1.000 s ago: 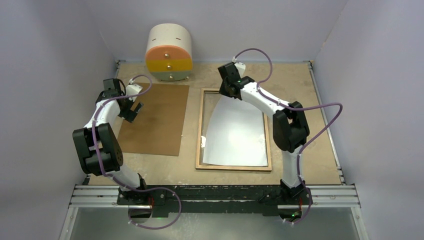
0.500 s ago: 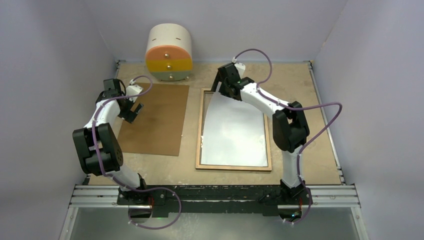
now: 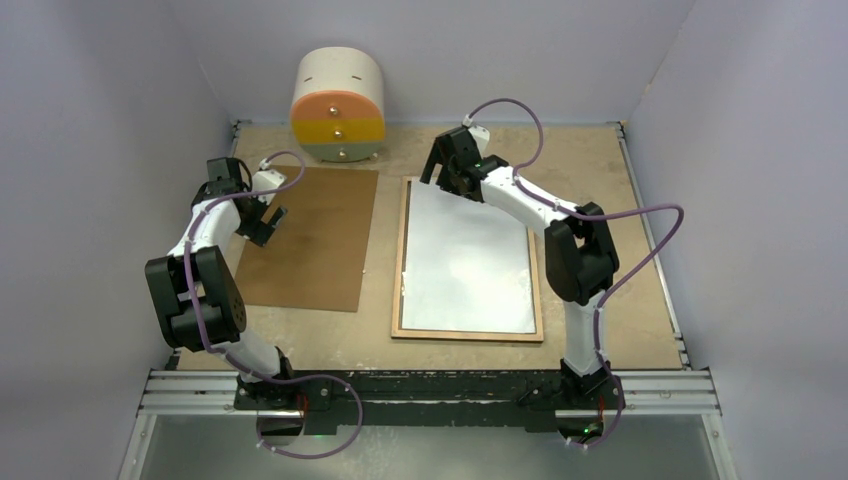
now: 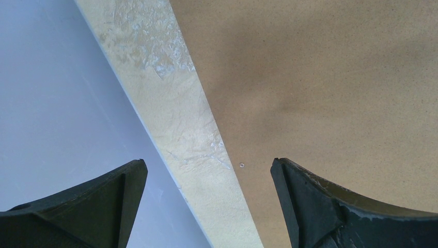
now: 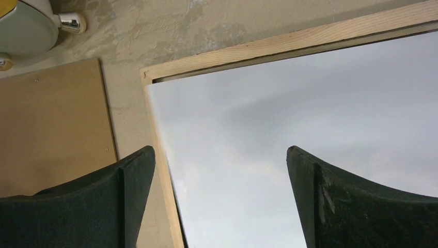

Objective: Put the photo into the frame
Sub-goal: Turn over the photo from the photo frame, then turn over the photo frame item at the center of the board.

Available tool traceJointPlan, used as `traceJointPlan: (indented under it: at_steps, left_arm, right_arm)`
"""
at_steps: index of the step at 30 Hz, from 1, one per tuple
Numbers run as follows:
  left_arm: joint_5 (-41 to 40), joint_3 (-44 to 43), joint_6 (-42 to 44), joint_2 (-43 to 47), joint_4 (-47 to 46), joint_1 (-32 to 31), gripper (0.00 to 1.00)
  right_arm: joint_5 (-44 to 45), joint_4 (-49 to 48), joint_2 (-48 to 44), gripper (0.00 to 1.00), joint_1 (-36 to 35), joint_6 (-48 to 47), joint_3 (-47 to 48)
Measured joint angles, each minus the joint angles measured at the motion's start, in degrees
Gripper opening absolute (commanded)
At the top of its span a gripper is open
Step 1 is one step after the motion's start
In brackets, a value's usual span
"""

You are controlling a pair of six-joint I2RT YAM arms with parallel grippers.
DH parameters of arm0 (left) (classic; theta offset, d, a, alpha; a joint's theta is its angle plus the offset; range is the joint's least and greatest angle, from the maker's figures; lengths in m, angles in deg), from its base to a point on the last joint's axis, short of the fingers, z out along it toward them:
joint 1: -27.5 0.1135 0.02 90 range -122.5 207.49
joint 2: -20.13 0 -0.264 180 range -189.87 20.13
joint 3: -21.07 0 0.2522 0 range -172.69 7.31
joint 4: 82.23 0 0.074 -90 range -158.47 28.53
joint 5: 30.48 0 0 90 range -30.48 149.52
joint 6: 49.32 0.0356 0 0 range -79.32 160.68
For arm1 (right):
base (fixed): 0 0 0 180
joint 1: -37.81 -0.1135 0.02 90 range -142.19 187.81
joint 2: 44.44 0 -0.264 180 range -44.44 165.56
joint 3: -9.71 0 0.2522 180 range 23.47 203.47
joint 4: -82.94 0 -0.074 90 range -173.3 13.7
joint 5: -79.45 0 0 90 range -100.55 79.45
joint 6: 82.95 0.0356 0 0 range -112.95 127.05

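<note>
My right gripper (image 3: 443,168) hangs over the upper left corner of the frame (image 3: 400,262), jaws spread wide and holding nothing. The photo (image 3: 466,262) lies pale side up inside the wooden rails in the centre-right of the top view, and it looks flat.

In my wrist view the photo (image 5: 310,103) runs close along the left rail of the frame (image 5: 289,41). A thin dark gap shows under the top rail. I cannot tell whether the left edge sits inside the rebate or rides on the wood.

To do this step well, I should rise straight up so neither finger catches the glossy sheet and drags it. If that left edge proves proud, a light downward touch near the corner should seat it; sliding could scuff it.

My left gripper (image 3: 268,222) is also released, hovering at the left edge of the backing board (image 3: 310,240), ready for it.
</note>
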Motion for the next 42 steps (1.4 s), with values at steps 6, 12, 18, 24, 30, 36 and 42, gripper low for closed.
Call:
traceJointPlan:
  at_steps: [6,12,18,24,30,36,42]
  left_arm:
    - [0.0,0.0,0.11,0.0,0.33,0.0,1.0]
    - [-0.02,-0.02,0.11,0.0,0.61,0.02,1.0]
    - [-0.13,-1.51,-0.09,-0.66,1.03,1.09,0.99]
    - [-3.91,-5.42,-1.01,-5.27,-2.12,4.13,0.98]
    - [-8.87,-6.19,-3.41,-9.57,-6.25,4.96,0.97]
    - [-10.62,-9.14,-7.3,-14.88,-8.68,5.03,0.97]
    - [-10.21,-9.99,-9.84,-18.58,-9.22,5.03,0.97]
  right_arm:
    - [-0.17,-0.57,-0.31,0.99,0.0,-0.02,-0.37]
    - [-2.64,-4.02,-4.15,0.99,0.11,0.37,-4.52]
    - [-5.14,-7.65,-4.74,0.99,-1.38,1.81,-4.59]
    - [-6.67,-9.38,-2.97,0.99,-9.16,3.91,-3.78]
    - [-7.82,-9.75,7.13,0.99,-16.11,6.71,1.46]
    - [-7.23,-8.98,14.73,0.99,-16.9,9.46,6.45]
    - [-6.23,-8.96,15.76,0.99,-16.65,11.74,8.66]
